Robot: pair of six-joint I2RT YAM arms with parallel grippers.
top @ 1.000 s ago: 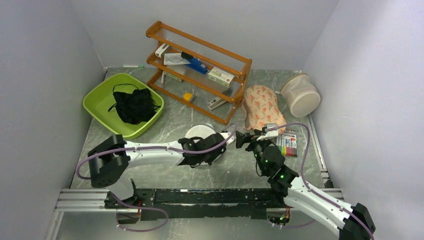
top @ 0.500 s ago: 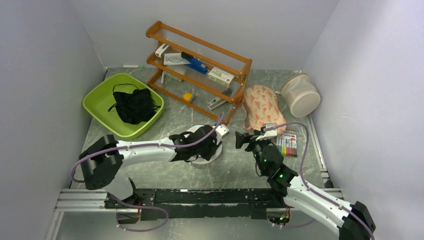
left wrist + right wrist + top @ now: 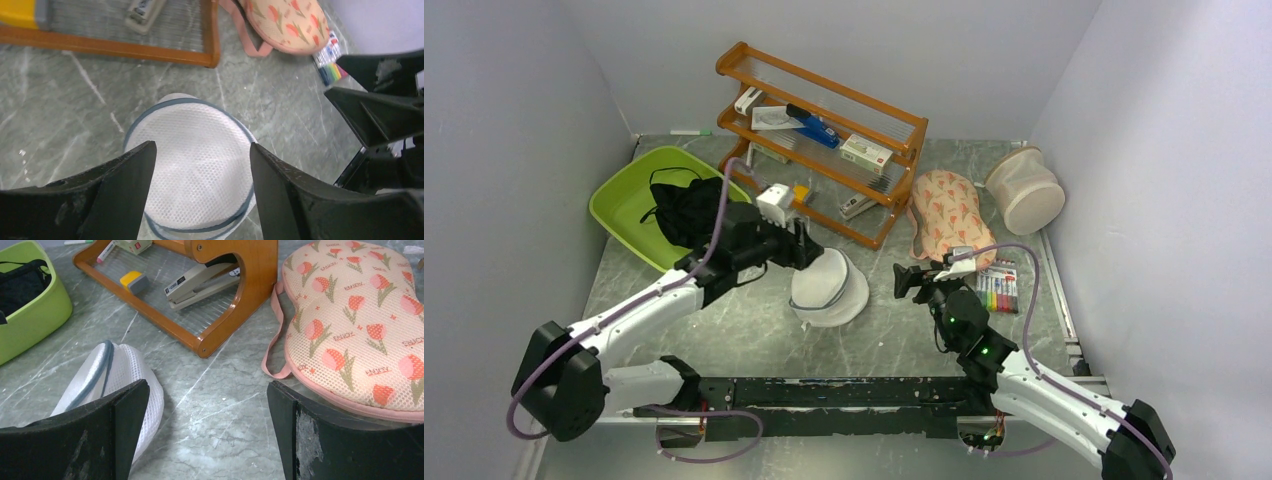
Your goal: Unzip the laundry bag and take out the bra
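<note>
Your left hand (image 3: 807,248) hovers with fingers spread over the laundry bag (image 3: 829,288), which lies tilted on the table (image 3: 764,340) between both arms. Your right hand (image 3: 906,279) sits near it, jaws also wide apart, while the bra (image 3: 686,210) rests in the green tub (image 3: 614,192).

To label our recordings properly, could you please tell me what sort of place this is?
Probably a robot test cell: plain walls box in the table, left arm and right arm are bolted to a metal rail, and household props like a wooden rack are staged.
</note>
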